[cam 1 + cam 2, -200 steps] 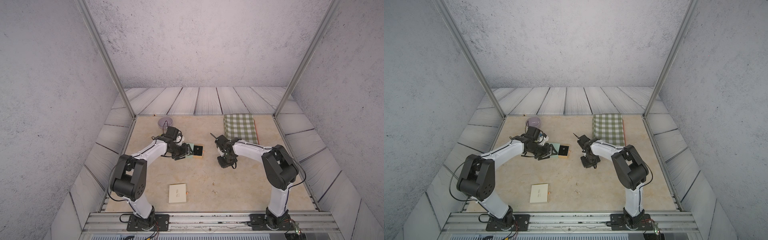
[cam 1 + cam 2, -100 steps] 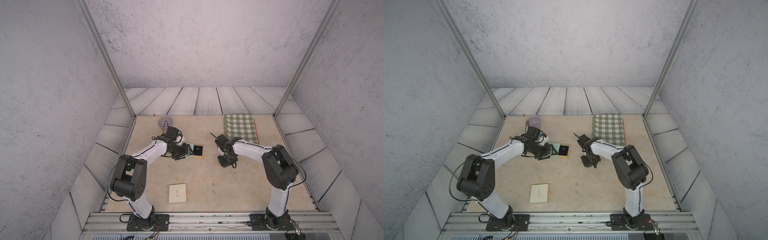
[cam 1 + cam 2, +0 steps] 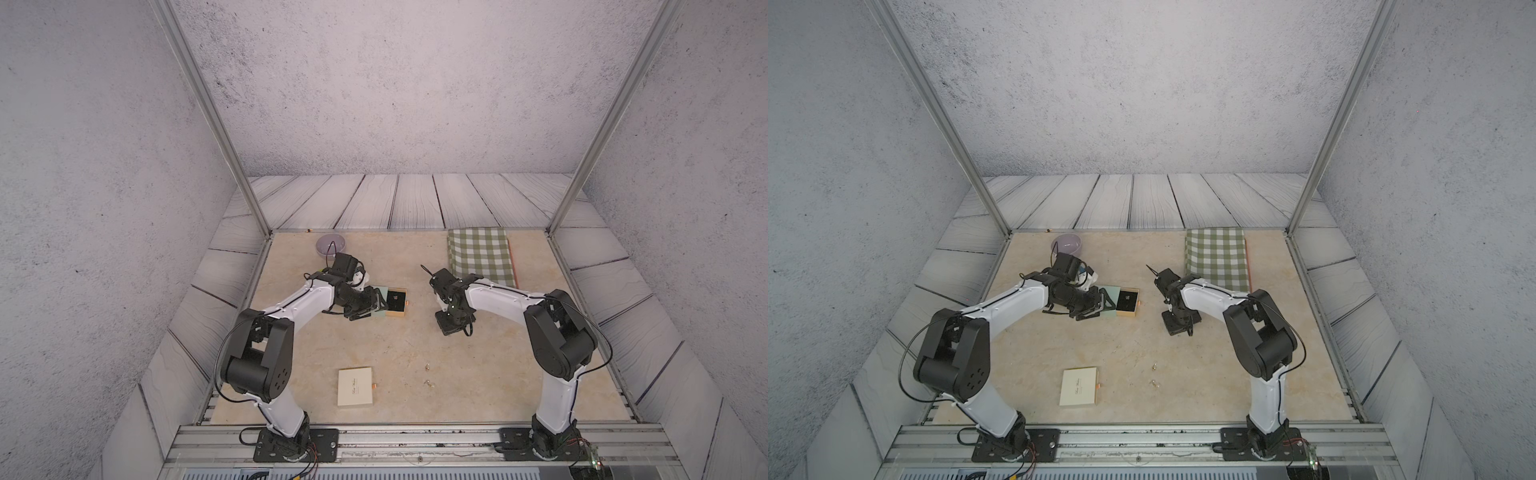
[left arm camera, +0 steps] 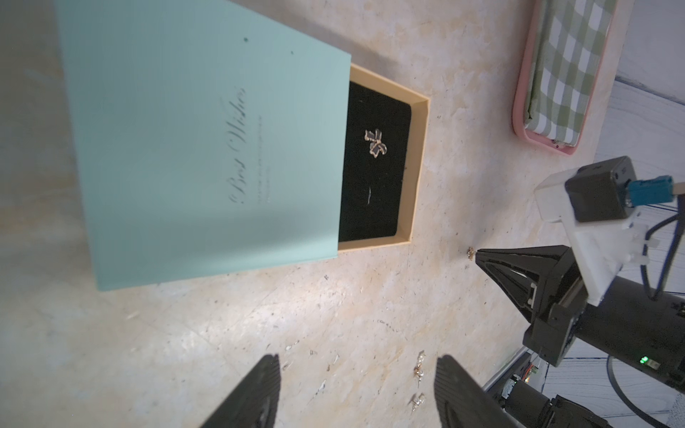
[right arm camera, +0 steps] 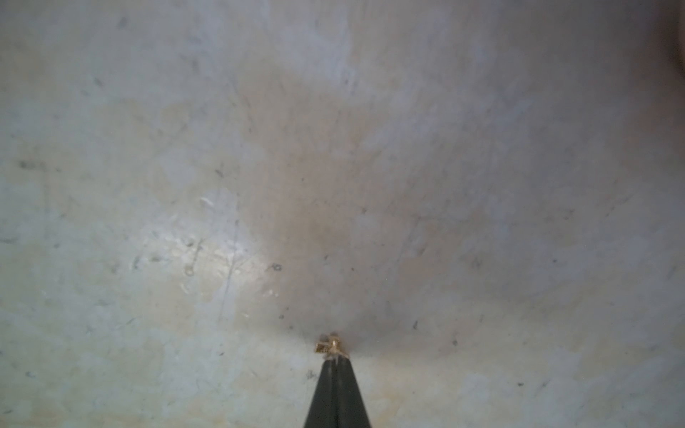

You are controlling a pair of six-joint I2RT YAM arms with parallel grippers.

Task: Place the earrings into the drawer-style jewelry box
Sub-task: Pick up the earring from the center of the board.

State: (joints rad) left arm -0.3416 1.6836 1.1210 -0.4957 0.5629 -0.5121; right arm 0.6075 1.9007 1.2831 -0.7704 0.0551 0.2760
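Both top views: left pincer [image 3: 376, 305] open beside the mint-sleeved jewelry box [image 3: 395, 302] at frame centre-left.

Left wrist view: drawer holds one gold earring [image 4: 375, 142] on black lining.

Right wrist view: right pincer [image 5: 336, 357] closed, gripping a tiny gold earring piece [image 5: 328, 345] at bottom centre, at the beige desk [image 5: 259, 148].

links: white shells on both arms, left arm [image 3: 299, 305] and right arm [image 3: 498, 297]
joints: bulky black housings
cables: thin black, looped along each arm
bases: black plates, screwed to a metal rail
hands: black tapered fingers [image 4: 519, 276]
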